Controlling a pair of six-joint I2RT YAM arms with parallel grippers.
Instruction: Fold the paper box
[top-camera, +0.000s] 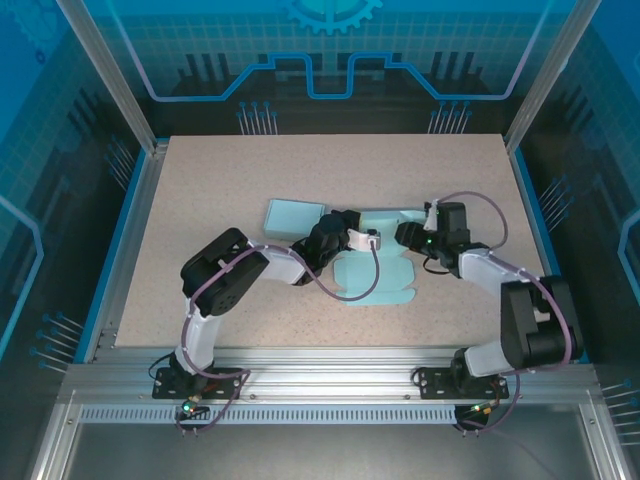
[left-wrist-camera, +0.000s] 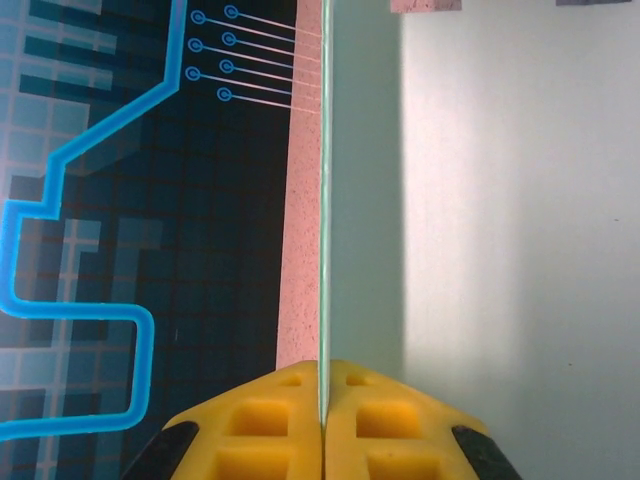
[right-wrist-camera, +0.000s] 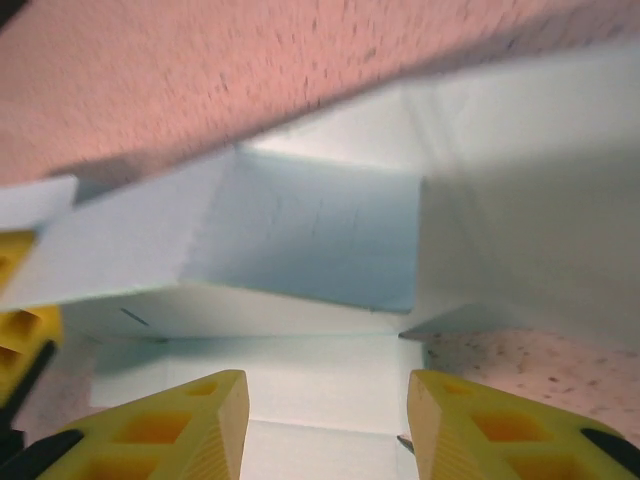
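Pinching one flap of the paper box, the left end effector (clenched tight) needs a firm hold while the released right end effector creases beside it.

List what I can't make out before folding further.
- Top external: centre creases of the paper box, hidden beneath the left arm and right arm.
- Left wrist: the panel clamped in the left gripper is edge-on, its far end cut off by the frame.
- Right wrist: whether the right gripper touches the box; blurred.
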